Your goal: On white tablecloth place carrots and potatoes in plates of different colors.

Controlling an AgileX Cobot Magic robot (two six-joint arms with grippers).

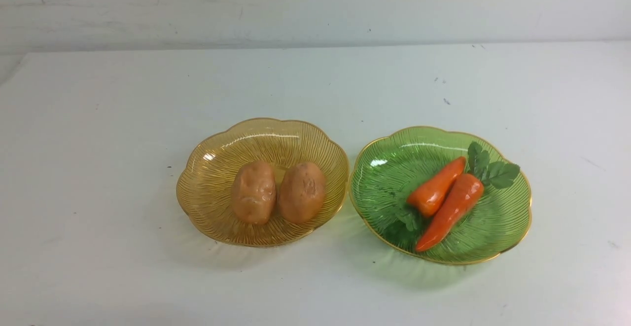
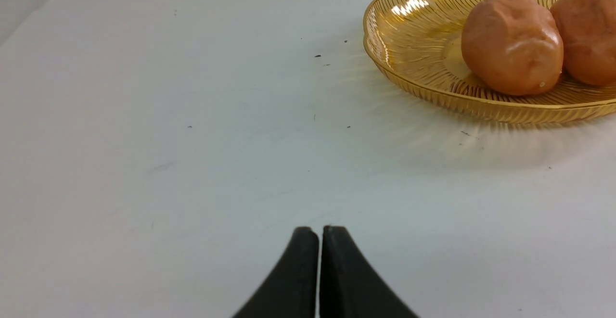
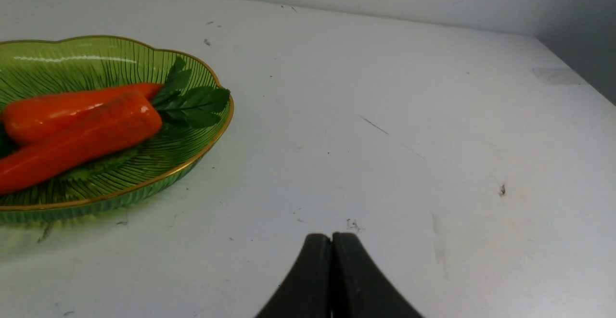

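1. We count two plates on the white tablecloth: an amber plate and a green plate, side by side near the tabletop's middle, rims almost touching.
2. Two potatoes, the left one and the right one, sit touching in the amber plate, long axes running roughly from near edge to far edge.
3. Two carrots, the shorter and the longer, lie pressed together in the green plate. Both run diagonally, from the near-left to the far-right. The longer one's leaves point at the far-right corner; the shorter one's leaves seem to lie at its near end.
4. Nothing of the task lies loose on the cloth, so we judge the sorting done: one kind per colour.
5. Left claw: jaws together, empty, low over bare cloth. The amber plate lies ahead of it and off to one side, well apart.
6. Right claw: jaws together, empty, also over bare cloth. The green plate lies ahead and off to the other side, well apart.
7. Neither arm shows in the front view, so we take both as pulled back toward the near edge.
8. If anything needed a nudge: the left arm is nearer the potatoes, the right arm nearer the carrots. We'd grip a carrot across its diagonal axis.
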